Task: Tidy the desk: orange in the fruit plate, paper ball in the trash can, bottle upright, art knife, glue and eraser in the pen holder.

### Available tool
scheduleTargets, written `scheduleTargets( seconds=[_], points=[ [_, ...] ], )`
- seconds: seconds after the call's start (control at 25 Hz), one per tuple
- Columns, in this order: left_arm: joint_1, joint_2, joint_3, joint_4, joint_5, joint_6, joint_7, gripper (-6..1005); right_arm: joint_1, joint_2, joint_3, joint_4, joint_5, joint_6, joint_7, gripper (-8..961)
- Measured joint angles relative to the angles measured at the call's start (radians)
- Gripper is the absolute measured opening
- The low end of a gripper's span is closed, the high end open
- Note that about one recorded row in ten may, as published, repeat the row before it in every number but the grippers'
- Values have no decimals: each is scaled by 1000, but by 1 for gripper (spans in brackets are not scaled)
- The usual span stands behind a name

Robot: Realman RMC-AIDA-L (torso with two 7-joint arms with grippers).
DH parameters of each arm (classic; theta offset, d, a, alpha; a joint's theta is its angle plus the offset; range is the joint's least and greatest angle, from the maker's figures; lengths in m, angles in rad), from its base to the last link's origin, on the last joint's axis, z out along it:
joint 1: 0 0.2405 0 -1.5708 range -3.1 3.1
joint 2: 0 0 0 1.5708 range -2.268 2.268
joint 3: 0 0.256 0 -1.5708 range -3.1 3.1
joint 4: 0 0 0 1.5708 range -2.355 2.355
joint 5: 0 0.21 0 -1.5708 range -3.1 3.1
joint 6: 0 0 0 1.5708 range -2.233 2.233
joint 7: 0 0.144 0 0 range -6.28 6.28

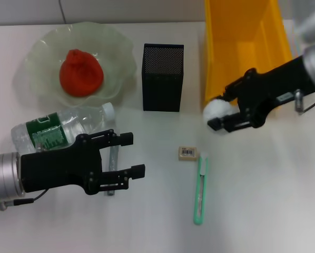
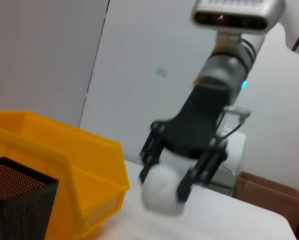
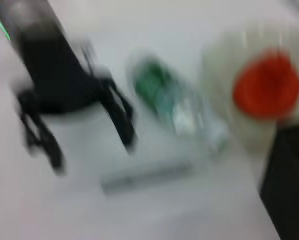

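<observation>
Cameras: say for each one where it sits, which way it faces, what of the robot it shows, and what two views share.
Head view: above the desk, looking down; both arms show, left hand open over the glue stick, right hand holding the paper ball.
Left wrist view: low, facing across the desk at the right hand, yellow trash can and pen holder.
Right wrist view: faces the left hand, bottle and orange.
Head and left wrist views share the paper ball.

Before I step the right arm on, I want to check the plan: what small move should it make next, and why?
Probably carry the paper ball a little farther over the yellow trash can before releasing. The right gripper is shut on the ball, but in the head view it sits just outside the bin's near corner, so letting go now would likely drop it on the desk. The left gripper waits open near the bottle.
</observation>
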Motion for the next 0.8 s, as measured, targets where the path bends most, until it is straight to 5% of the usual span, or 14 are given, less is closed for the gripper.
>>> scheduleTargets(
  seconds=[0.24,0.32,0.56,0.8],
  points=[
    [-7,0,0,0,-1,0,0,800,-94,-1,169,193,256,-33,-292,474],
    [-8,0,0,0,-1,0,0,799,-130,-3,250,389,382,-39,-543,473],
    [-12,0,0,0,0,-7,0,799,-151,-19,347,739,517,-15,-890,473],
    [-13,0,0,0,0,-8,-1,799,-152,-16,358,768,521,3,-926,473]
  ],
)
